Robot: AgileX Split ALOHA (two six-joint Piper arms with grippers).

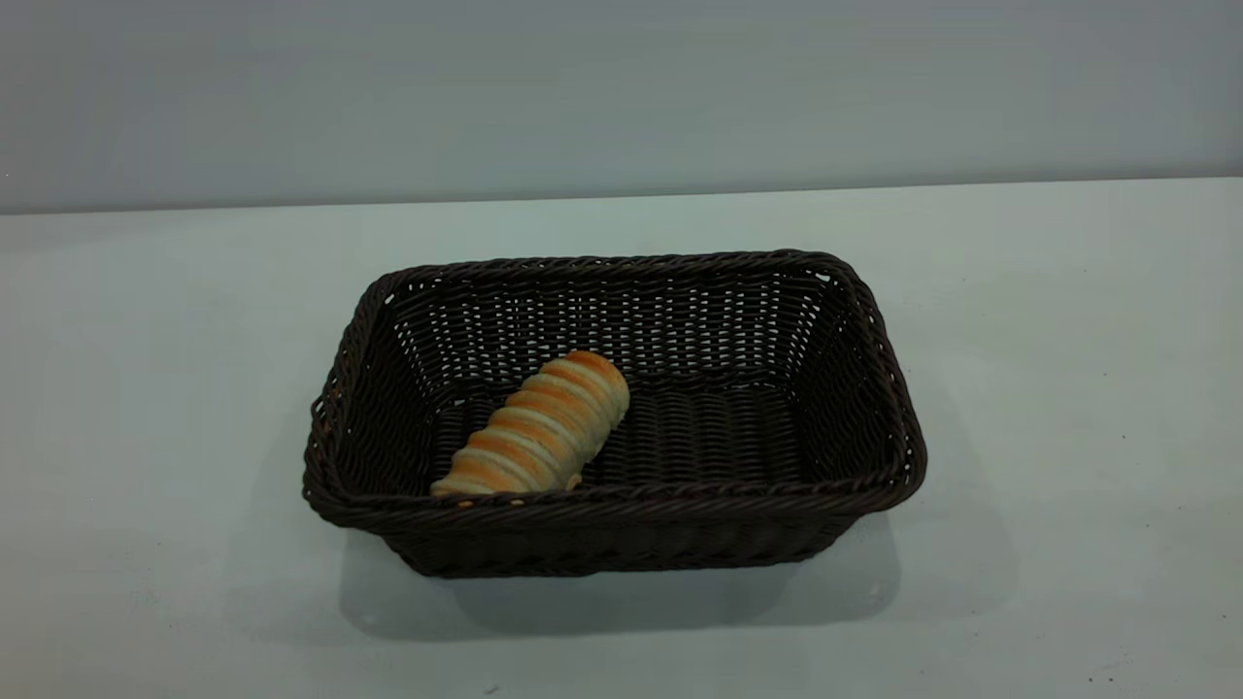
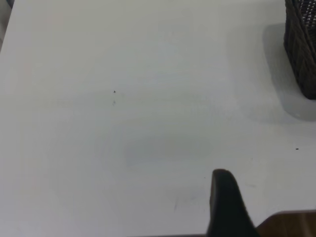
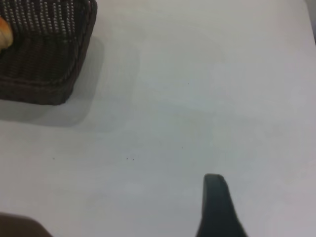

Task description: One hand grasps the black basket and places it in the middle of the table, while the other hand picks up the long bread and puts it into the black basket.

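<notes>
While my left claw [image 2: 224,205] and right claw [image 3: 217,207] hover over bare table [image 1: 1068,388], both empty, grip state untellable, the black basket [image 1: 621,505] sits mid-table with the long bread [image 1: 539,427] lying inside toward eight o'clock

a plain grey wall [image 1: 621,87] stands behind the far edge of the work surface, and a brown wooden strip [image 2: 289,223] shows at the near edge in the left wrist view.
</notes>
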